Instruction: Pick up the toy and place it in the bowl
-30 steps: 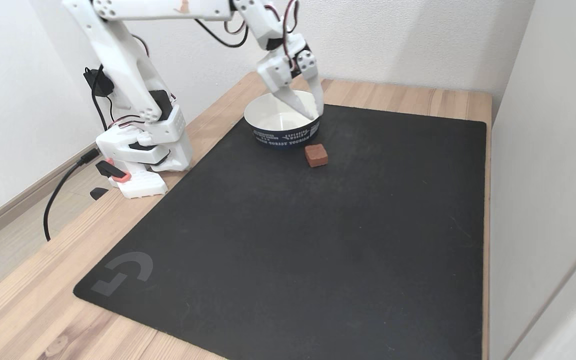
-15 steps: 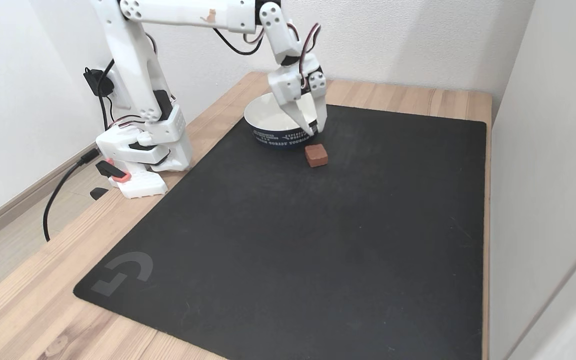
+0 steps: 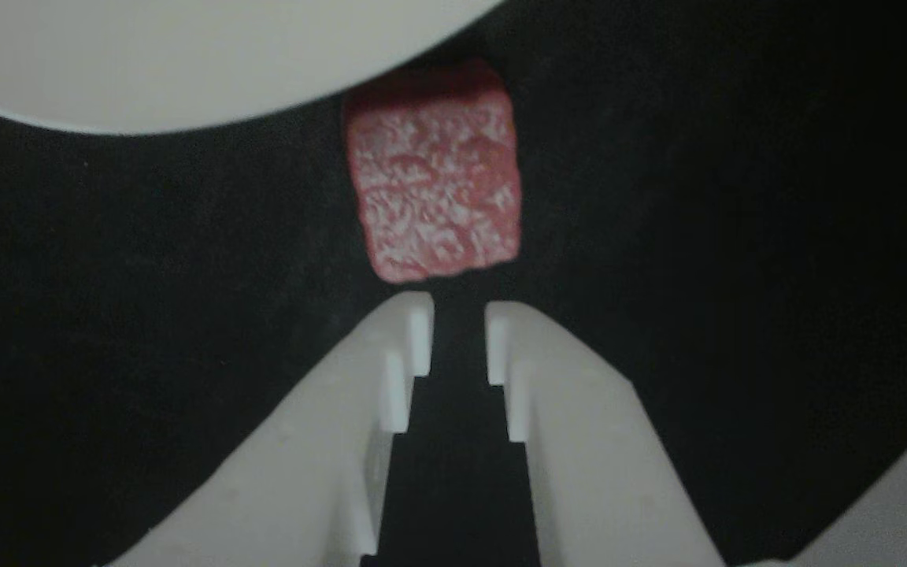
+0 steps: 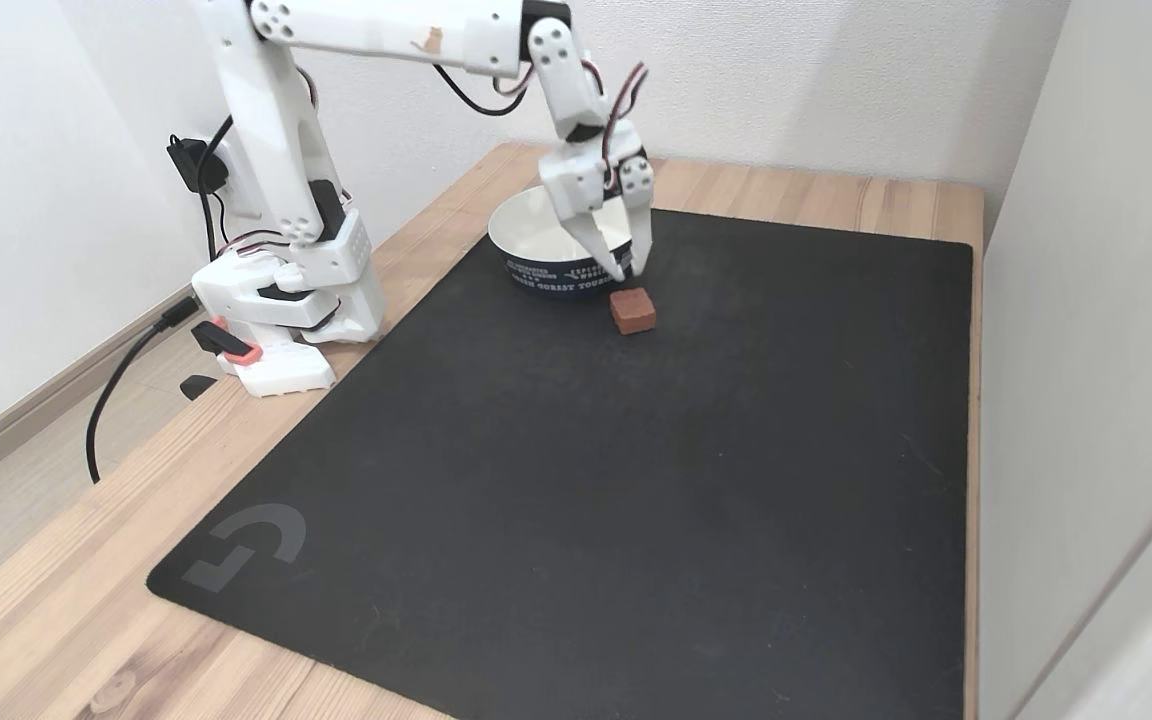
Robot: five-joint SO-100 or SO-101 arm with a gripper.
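Observation:
The toy [image 4: 632,310] is a small red-pink block lying on the black mat just in front of the bowl [image 4: 542,279], which is white inside with a dark lettered outer band. In the other view the toy [image 3: 434,169] shows its rough white-speckled face, with the bowl's pale rim [image 3: 186,71] curving across the top. My gripper [image 4: 631,270] hangs just above and behind the toy, at the bowl's right edge. The gripper [image 3: 457,315] is open by a narrow gap, narrower than the toy, with nothing between the fingertips [image 3: 420,319].
A black mat [image 4: 636,480] covers most of the wooden table [image 4: 56,600]. The arm's base [image 4: 281,320] stands at the mat's left with a cable trailing off the table. A pale wall panel [image 4: 1096,350] borders the right side.
The gripper came down from over the bowl and moved forward to just above the toy. The toy and bowl stayed put.

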